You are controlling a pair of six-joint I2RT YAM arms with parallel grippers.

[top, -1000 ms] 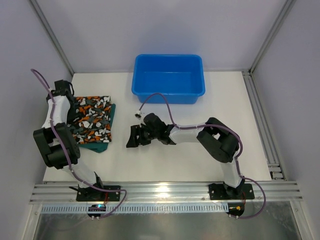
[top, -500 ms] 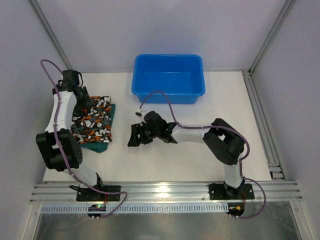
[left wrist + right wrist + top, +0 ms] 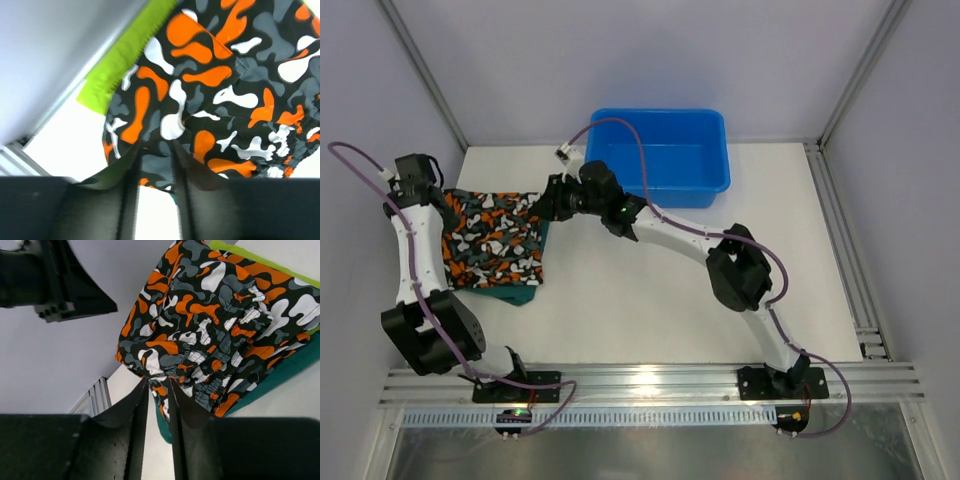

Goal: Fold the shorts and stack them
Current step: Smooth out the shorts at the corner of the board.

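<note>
**Now both tools are empty above the top pair**

The camouflage shorts (image 3: 495, 240) lie on the left part of the counter (image 3: 650, 300). They sit on top of the teal shorts (image 3: 525, 292), which show along the near and right sides. A strip of the lime shorts (image 3: 115, 70) peeks out from under them in the left wrist view.

The left tool (image 3: 428, 190) is at the far-left corner of the camouflage pair and the right tool (image 3: 545, 197) is at the far-right corner. On each one the jaws are drawn nearly together, with nothing between the tips. The right arm reaches well across the counter, past the blue tub (image 3: 655, 185), to get there.

Neither tool holds an edge, and the garment lies on the counter below both. Any fold would likely carry the far edge toward the arm bases, with both tools moving level so the cloth stays square over the pile.
</note>
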